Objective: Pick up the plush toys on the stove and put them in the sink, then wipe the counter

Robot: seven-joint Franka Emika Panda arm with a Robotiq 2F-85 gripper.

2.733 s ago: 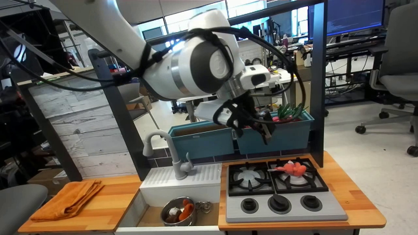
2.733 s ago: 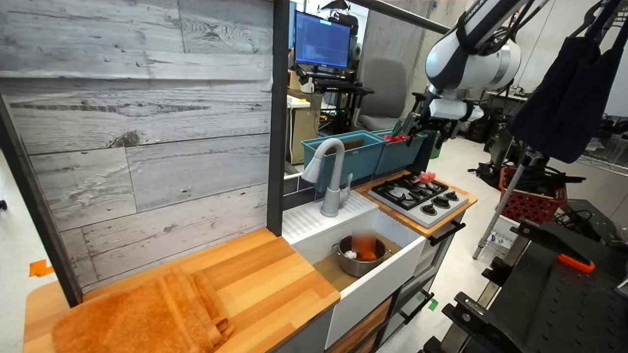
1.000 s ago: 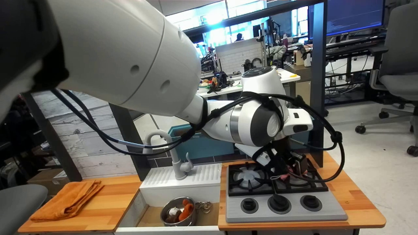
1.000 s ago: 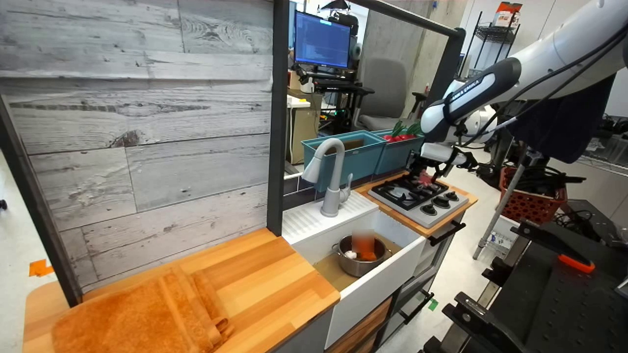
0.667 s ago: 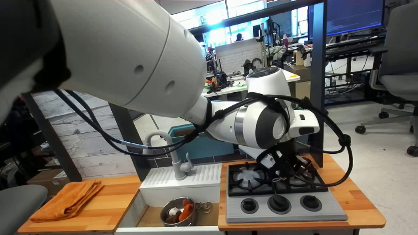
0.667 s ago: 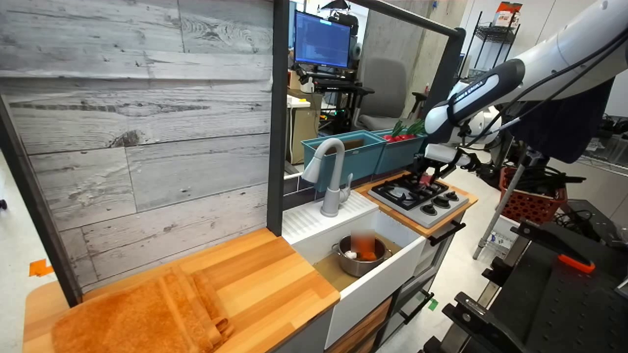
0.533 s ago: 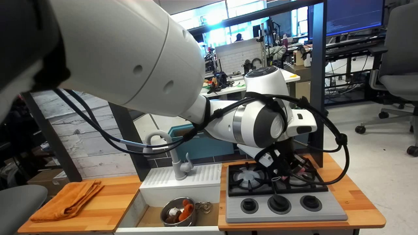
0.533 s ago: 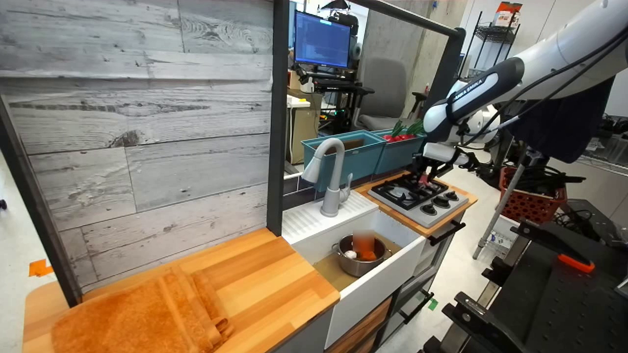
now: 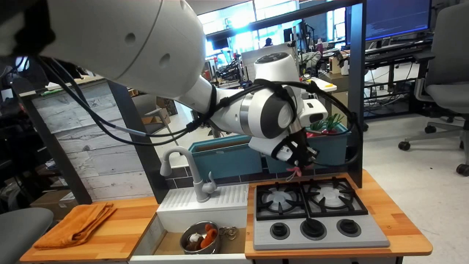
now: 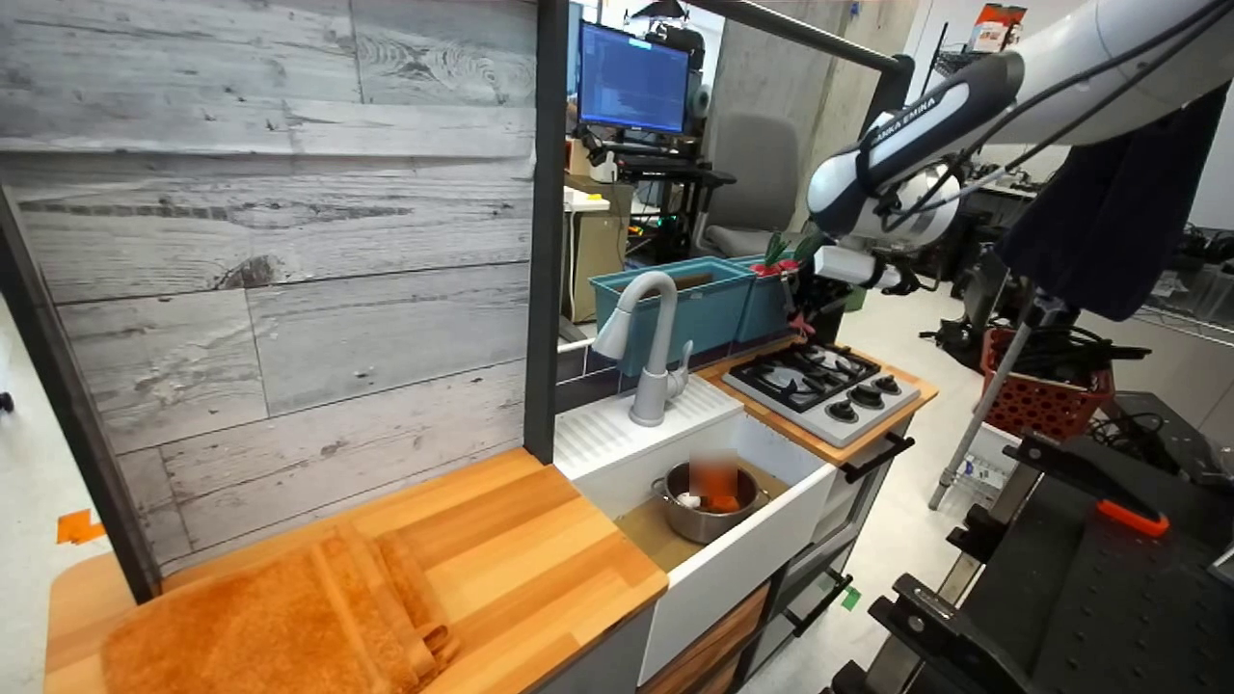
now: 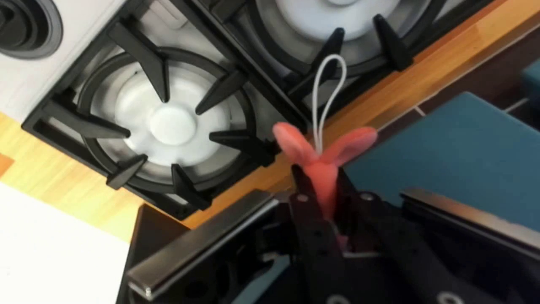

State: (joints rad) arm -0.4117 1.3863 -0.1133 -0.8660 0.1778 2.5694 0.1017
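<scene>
Toy (image 11: 324,169), pink-red, up in the air near the back edge of the stove (image 9: 295,236). Pinched tight by the end effector (image 11: 321,179), with fingers (image 11: 304,211) pressed in on both sides, just under two flaps (image 11: 354,142) like ears. Also poking out: a thin white loop (image 11: 319,143). Too dark to see much further down, between the fingers.

Likely very light, and soft all the way in. Should squash under a firm pinch and not break, so no need to be shy. Not likely to be slick, but could twist or creep out with only a small bit held.

Best to hold by the body, at the thick part. Bad to hold by the flaps: too bendy. Worse by the loop: too thin, and apt to swing. Mind the loop near a grate (image 11: 152,69), too: could catch.

Seems due to go to the sink (image 9: 234,218) next, going by the task. See there a pot (image 10: 704,525) with orange, white and brown lumps (image 9: 209,240) inside, maybe more toys. Once there, go down low, then let go, to stop a roll or bounce.
</scene>
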